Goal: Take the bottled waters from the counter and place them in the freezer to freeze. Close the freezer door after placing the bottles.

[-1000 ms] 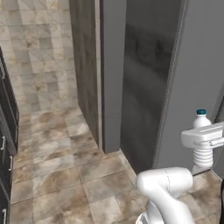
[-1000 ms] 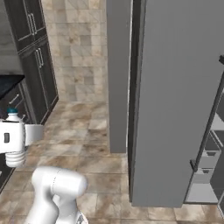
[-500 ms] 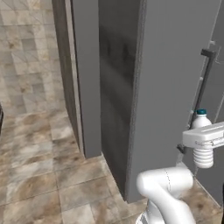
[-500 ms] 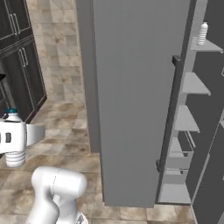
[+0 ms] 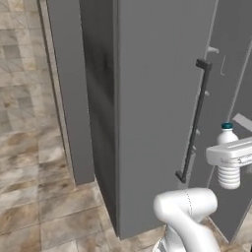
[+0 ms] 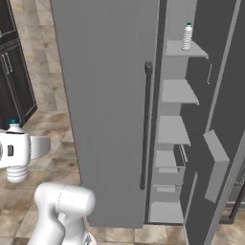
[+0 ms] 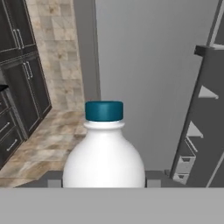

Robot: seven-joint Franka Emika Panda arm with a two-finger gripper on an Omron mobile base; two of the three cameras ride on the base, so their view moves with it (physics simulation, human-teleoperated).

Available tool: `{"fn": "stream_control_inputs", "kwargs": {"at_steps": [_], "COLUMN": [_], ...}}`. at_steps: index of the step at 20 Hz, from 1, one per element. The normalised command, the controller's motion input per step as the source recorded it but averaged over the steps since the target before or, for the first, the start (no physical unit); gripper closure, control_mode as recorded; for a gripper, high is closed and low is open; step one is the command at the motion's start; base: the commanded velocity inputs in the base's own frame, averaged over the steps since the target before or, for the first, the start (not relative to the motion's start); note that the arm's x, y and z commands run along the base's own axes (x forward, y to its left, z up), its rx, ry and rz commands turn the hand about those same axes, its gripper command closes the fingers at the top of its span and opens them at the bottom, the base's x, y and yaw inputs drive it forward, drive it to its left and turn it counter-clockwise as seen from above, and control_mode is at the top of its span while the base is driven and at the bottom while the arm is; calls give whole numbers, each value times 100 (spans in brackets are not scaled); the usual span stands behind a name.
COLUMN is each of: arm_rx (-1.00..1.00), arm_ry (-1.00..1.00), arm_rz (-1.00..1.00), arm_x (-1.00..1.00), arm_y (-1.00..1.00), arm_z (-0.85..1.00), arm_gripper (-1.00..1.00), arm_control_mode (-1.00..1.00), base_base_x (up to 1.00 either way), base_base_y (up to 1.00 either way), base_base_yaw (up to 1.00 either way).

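Observation:
My gripper [image 5: 231, 154] [image 6: 17, 151] is shut on a bottled water [image 5: 227, 137] [image 6: 16, 173] [image 7: 104, 153], a white ribbed bottle with a teal cap, held upright in front of the refrigerator. The freezer [image 6: 176, 91] stands open, a narrow compartment with grey shelves. A second bottled water [image 6: 187, 37] stands on its top shelf. The freezer door [image 6: 216, 160] is swung wide open at the right, with a bin on its inner face. A black sliver at the hand view's left edge looks like the counter [image 7: 2, 88].
The neighbouring grey door [image 6: 105, 105] [image 5: 157, 123] is shut, and its long dark handle [image 6: 146, 124] [image 5: 194, 123] lies between my bottle and the open compartment. Dark cabinets [image 6: 12, 81] [image 7: 19, 78] stand to the left. Tiled floor [image 5: 34, 197] lies open at the left.
The whole picture has shifted as the base drove toward the refrigerator, so the open freezer's shelves now show far more fully. The bottle stays in my shut gripper, in the same pose.

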Motion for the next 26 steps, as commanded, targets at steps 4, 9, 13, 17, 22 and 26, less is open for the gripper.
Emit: {"fn": "stream_control_inputs", "kwargs": {"at_steps": [4,9,13,17,22,26], "arm_rx": [0,0,0,0,0,0], "arm_ry": [0,0,0,0,0,0], "arm_rz": [0,0,0,0,0,0], "arm_x": [0,0,0,0,0,0], "arm_y": [0,0,0,0,0,0], "arm_z": [0,0,0,0,0,0], "arm_gripper": [100,100,100,100,100,100], "arm_control_mode": [100,100,100,100,100,100], "base_base_x": [32,44,48,39,17,15], "base_base_y": [-39,-30,-8,-8,-2,-18], "base_base_yaw": [0,0,0,0,0,0]}}
